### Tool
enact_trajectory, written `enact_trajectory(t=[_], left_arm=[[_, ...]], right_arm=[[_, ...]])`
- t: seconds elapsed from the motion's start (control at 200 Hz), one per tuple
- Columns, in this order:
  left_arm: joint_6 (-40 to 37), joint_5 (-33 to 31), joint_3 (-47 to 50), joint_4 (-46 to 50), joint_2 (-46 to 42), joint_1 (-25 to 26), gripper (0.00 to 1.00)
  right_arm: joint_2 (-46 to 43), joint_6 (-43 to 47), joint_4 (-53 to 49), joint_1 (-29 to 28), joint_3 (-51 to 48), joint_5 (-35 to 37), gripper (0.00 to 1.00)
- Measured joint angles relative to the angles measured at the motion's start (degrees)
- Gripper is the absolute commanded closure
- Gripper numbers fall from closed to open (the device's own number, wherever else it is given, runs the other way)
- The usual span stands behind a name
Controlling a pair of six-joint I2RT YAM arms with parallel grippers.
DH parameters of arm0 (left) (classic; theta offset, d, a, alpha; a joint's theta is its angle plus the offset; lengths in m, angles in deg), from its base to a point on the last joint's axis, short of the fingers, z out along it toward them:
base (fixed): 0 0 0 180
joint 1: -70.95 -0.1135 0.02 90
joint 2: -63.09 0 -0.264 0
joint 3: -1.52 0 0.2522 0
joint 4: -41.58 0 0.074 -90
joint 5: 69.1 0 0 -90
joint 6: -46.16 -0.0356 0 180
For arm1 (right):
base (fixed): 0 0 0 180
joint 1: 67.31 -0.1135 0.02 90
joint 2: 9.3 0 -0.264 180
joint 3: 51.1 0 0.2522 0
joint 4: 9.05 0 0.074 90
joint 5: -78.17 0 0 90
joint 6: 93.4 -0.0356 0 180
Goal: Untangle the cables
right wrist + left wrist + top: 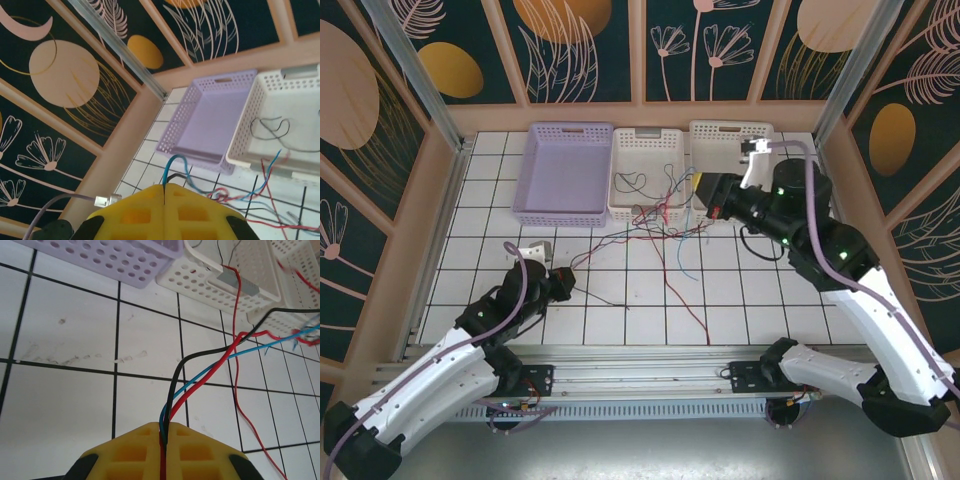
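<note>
The cables [665, 218], thin red, blue and black wires, lie tangled on the tiled table in front of the middle white basket [620, 208]. Strands run down-left to my left gripper [567, 284]. In the left wrist view the left gripper [164, 426] is shut on a red, a blue and a black cable [176, 385], which rise together from between its yellow fingers [135, 450]. My right gripper [706, 196] hovers at the right of the tangle. In the right wrist view the right gripper [164, 186] is shut on a blue cable [172, 161] that loops toward the knot [222, 194].
A purple basket [536, 170] stands at the back left, with two white baskets to its right; the far one [725, 135] is behind the right arm. Loose black wires [270, 129] lie in the middle basket. A red strand [682, 300] trails toward the near edge.
</note>
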Motion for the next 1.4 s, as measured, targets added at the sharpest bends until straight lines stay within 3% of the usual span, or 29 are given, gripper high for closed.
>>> enact_trajectory(t=[0.31,0.661,1.156,1.401], left_arm=[[1.7,-5.5,-1.8,4.9,-2.2,0.0,1.00],[0.4,-12.7,-10.6,10.8,-0.3,0.0,1.00],[-9.1,-10.0,-15.0,12.2,-0.3,0.0,1.00],[-13.3,-10.2,-17.3,12.5,-4.7,0.0,1.00]], right_arm=[[-1.9,0.8,-6.5,0.0,8.9,8.5,1.00],[-8.4,0.8,-10.6,0.0,9.7,19.8,1.00],[-7.1,2.1,-9.3,0.0,-0.7,15.3,1.00],[-4.3,3.9,-5.9,0.1,-0.7,18.0,1.00]])
